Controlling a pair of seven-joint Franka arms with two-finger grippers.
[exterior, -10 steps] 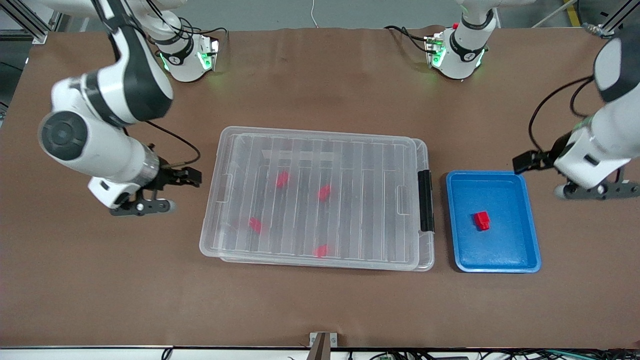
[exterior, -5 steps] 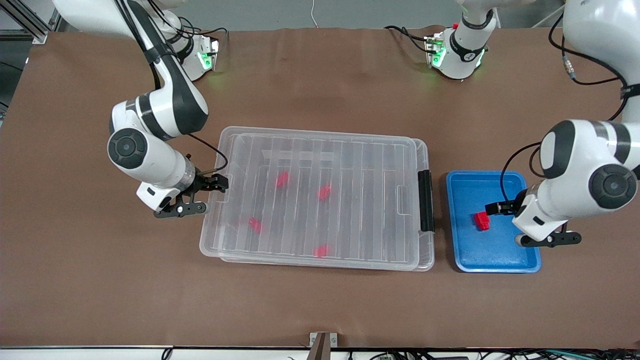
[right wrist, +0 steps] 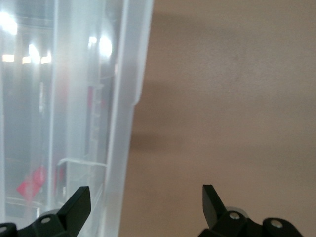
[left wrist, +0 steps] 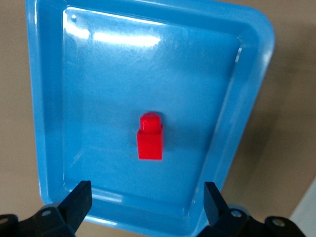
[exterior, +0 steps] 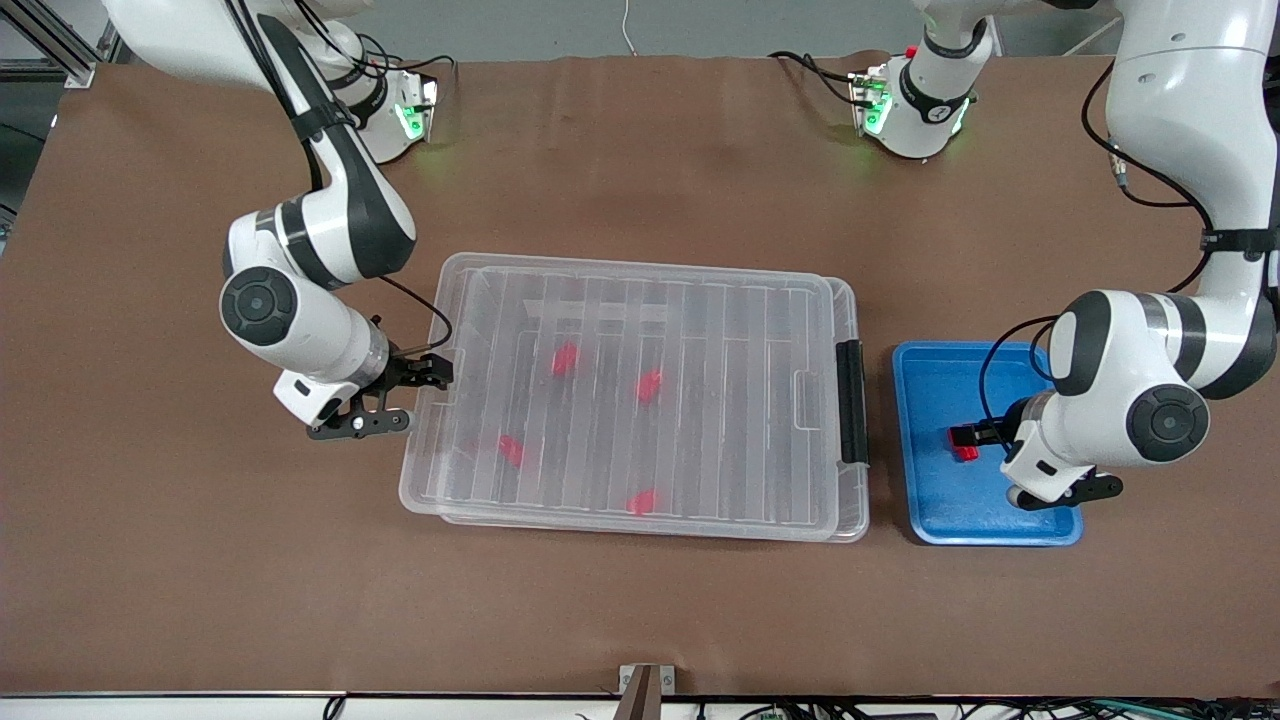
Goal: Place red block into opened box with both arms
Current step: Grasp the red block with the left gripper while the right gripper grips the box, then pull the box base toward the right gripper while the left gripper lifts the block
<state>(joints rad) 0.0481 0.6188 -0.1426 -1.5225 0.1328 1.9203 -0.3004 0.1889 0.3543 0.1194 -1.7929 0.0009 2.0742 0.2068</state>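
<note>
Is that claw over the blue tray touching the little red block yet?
Apart. The left wrist view shows the left claw open, with blue tray floor between its fingertips and the red block.

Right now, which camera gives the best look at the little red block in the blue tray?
The left wrist view: the red block lies unobstructed in the blue tray. In the front view the block is tiny, partly hidden by the left hand. The right wrist view misses it.

5 red blocks [exterior: 965,452], 1 box [exterior: 640,275], 1 tray [exterior: 990,528]

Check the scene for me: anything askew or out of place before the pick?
The clear box has its ribbed lid on, sitting skewed across the rim, with four red blocks underneath. The red block lies in the blue tray.
</note>
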